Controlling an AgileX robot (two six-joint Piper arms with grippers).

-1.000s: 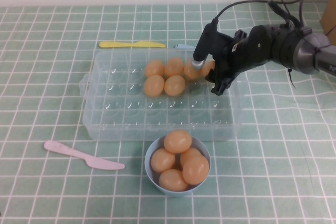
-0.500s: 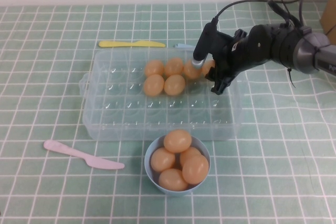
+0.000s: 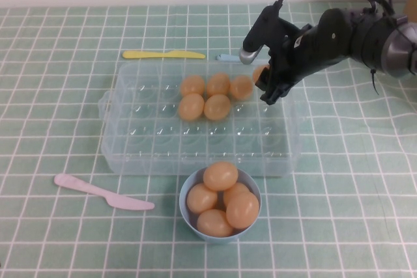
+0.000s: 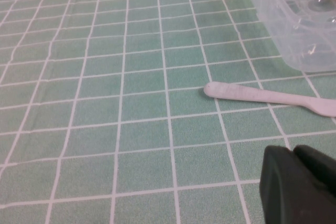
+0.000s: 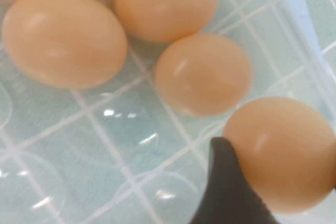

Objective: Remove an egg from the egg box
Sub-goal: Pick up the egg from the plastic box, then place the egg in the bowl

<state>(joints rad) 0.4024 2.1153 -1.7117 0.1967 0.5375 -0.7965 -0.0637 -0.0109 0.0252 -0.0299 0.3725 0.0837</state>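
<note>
The clear plastic egg box [image 3: 195, 142] lies mid-table with several orange-tan eggs [image 3: 217, 107] in its far cells. My right gripper [image 3: 264, 83] hangs over the box's far right corner, shut on one egg [image 3: 260, 72] and holding it just above the cells. In the right wrist view the held egg [image 5: 281, 150] sits against one dark finger [image 5: 226, 192], with other eggs [image 5: 202, 74] in the box below. My left gripper [image 4: 300, 182] is shut and empty, low over the tablecloth well out to the front left of the box; it does not show in the high view.
A light-blue bowl [image 3: 183, 208] with several eggs stands in front of the box. A pink plastic knife [image 3: 104, 193] lies at the front left and also shows in the left wrist view [image 4: 262, 95]. A yellow knife [image 3: 163, 55] lies behind the box.
My right gripper has risen and moved slightly back, lifting the held egg out of its cell. The other eggs and the left arm have not moved.
</note>
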